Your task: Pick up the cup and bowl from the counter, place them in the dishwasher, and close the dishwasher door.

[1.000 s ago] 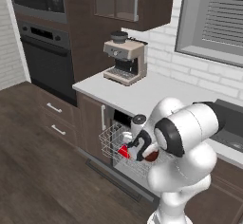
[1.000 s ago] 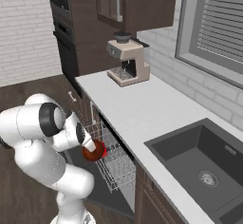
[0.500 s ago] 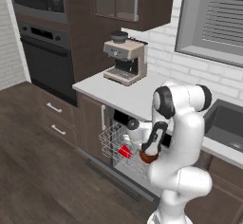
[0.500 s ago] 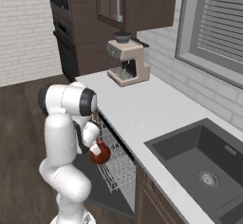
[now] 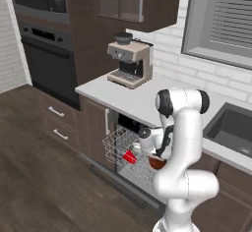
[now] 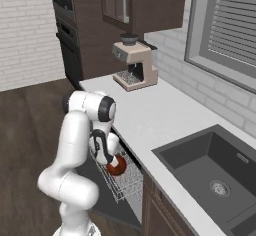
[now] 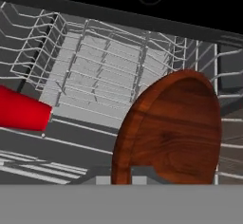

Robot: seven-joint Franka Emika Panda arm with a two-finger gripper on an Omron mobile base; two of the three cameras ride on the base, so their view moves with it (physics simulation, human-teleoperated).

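Note:
My gripper (image 7: 122,178) is shut on the rim of the reddish-brown bowl (image 7: 171,128), which stands tilted on edge just above the pale wire rack (image 7: 95,71) of the open dishwasher (image 5: 129,124). The left base view shows the bowl (image 5: 156,163) low beside my forearm, and in the right base view the bowl (image 6: 116,165) hangs over the rack (image 6: 122,185). The red cup (image 5: 129,157) lies on its side in the rack, left of the bowl; the cup (image 7: 21,111) points its base at the bowl. The dishwasher door (image 5: 120,187) hangs open, folded down towards the floor.
A coffee machine (image 5: 129,61) stands on the counter (image 5: 128,96) above the dishwasher. The dark sink (image 6: 215,175) is set in the counter (image 6: 165,120) to the right. A black wall oven (image 5: 47,64) and drawers (image 5: 59,123) lie to the left. Open wood floor stretches in front.
The arm has swung upright, its elbow rising above the counter edge. The held bowl has shifted a little right and lower over the rack. The cup has stayed put.

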